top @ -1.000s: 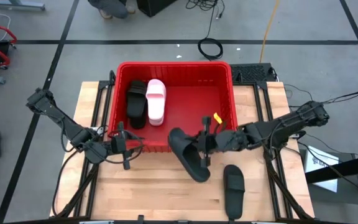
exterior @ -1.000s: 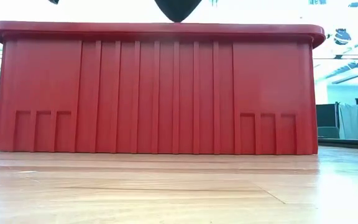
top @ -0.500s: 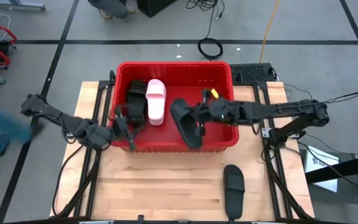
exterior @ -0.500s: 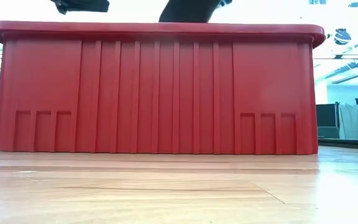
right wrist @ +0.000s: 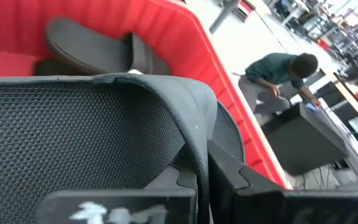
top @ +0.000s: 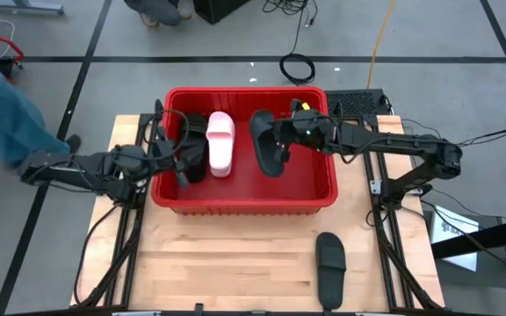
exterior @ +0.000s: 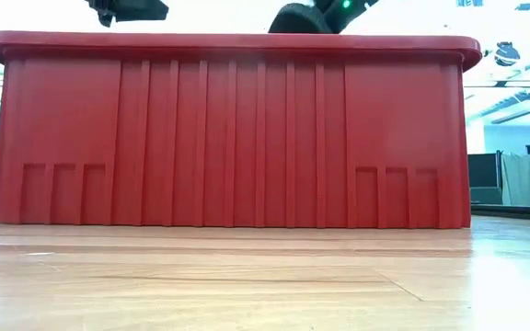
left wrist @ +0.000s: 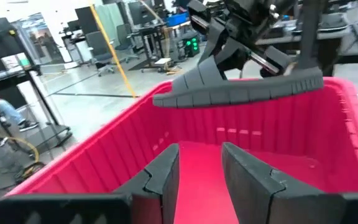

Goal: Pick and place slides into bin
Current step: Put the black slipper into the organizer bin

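Note:
The red bin [top: 246, 204] stands mid-table. A black slide [top: 193, 145] and a pale pink slide [top: 220, 142] lie flat on its floor at the left. My right gripper [top: 286, 136] is shut on another black slide [top: 267, 147] and holds it over the bin's middle; it shows above the rim in the low view [exterior: 297, 17]. My left gripper [top: 181, 160] hovers open and empty over the bin's left part, above the black slide lying there. A third black slide [top: 329, 268] lies on the table in front of the bin. My right gripper holds the black slide by the edge of its strap [right wrist: 194, 140], at the slide's middle. One finger [right wrist: 241, 180] shows on each side of that edge. The fingers come from the table's right, slanting down. The slide hangs about level [left wrist: 229, 87], clear of the bin floor.
The bin's right half floor [top: 310, 180] is bare. Wooden table [top: 227, 263] lies in front of the bin. A person in blue [top: 7, 114] moves on the floor left of the table; another person [right wrist: 278, 74] shows in the room beyond.
My right gripper has carried the black slide from in front of the bin up over its near wall toward the far edge, so it now hangs over the bin's middle. My left gripper has gone from the bin's near left corner toward the far edge, over the bin's left part.

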Action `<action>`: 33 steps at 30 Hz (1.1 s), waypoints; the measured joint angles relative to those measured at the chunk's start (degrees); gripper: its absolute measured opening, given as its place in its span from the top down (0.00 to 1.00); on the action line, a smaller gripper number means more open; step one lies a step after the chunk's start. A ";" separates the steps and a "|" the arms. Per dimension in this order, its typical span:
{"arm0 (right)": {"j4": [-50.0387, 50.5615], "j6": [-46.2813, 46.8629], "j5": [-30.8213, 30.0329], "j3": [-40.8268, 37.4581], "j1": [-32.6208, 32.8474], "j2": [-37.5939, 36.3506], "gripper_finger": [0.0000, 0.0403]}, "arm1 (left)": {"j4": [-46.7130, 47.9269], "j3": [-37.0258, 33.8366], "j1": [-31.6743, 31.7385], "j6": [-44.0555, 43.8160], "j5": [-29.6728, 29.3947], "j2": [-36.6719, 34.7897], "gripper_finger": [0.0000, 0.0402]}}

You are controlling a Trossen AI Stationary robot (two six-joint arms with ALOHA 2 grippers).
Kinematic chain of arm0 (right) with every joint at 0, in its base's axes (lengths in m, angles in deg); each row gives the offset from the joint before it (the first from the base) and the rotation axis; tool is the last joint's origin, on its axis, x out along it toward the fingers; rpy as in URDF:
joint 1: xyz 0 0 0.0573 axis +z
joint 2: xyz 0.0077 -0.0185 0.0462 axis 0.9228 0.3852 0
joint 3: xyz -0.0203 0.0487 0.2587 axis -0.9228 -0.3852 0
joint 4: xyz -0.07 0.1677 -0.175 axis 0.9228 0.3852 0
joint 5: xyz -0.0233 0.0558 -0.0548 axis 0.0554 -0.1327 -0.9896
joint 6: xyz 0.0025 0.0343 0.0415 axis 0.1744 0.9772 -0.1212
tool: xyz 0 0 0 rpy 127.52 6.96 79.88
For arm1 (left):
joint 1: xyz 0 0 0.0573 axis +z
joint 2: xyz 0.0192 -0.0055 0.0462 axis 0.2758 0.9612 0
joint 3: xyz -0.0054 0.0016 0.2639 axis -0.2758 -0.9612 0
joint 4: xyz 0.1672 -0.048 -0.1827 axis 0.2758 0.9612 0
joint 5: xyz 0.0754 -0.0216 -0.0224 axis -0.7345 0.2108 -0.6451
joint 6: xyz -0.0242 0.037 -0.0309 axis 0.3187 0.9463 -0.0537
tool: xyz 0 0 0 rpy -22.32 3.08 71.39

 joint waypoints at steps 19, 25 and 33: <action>-8.10 -8.83 -2.17 -0.02 -6.69 16.42 0.99 | -1.92 0.00 19.76 0.25 13.68 0.77 0.68; -12.11 -9.43 -3.23 -0.02 -8.34 21.06 0.99 | -2.10 0.00 21.88 0.15 14.99 2.76 0.68; -17.39 -11.57 -3.34 -0.04 -9.15 25.47 0.99 | -5.17 0.00 22.80 0.16 16.72 6.33 0.68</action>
